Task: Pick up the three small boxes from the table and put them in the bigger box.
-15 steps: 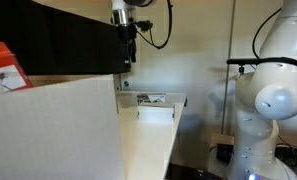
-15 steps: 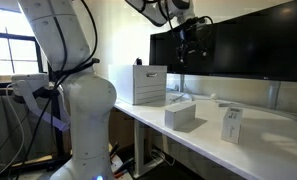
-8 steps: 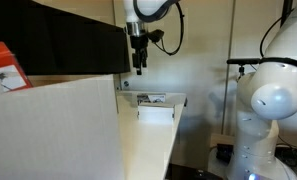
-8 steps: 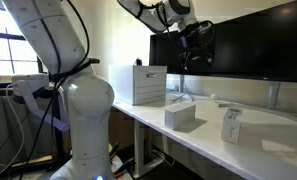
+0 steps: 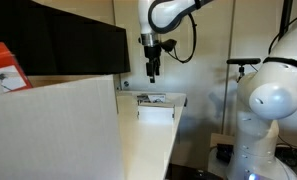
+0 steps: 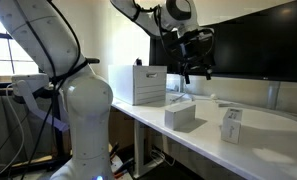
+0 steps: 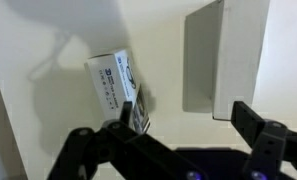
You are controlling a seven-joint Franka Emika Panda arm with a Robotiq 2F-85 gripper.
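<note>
Big box (image 5: 58, 130) looming in an exterior view, walls tall: needs a high lift to clear the rim. Table (image 6: 268, 135) pale, open room between things. Taller white box (image 7: 228, 50) at 1 o'clock of the gripper (image 7: 173, 145); white carton (image 7: 113, 82) at 11 o'clock, lying on the table (likely light, stiff, crushable). Best pinched across narrow sides. Fingers (image 7: 260, 128) spread wide, empty.

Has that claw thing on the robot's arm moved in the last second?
Yes. In an exterior view the gripper has shifted rightward, off the edge of the black monitor, and has dropped lower.
</note>
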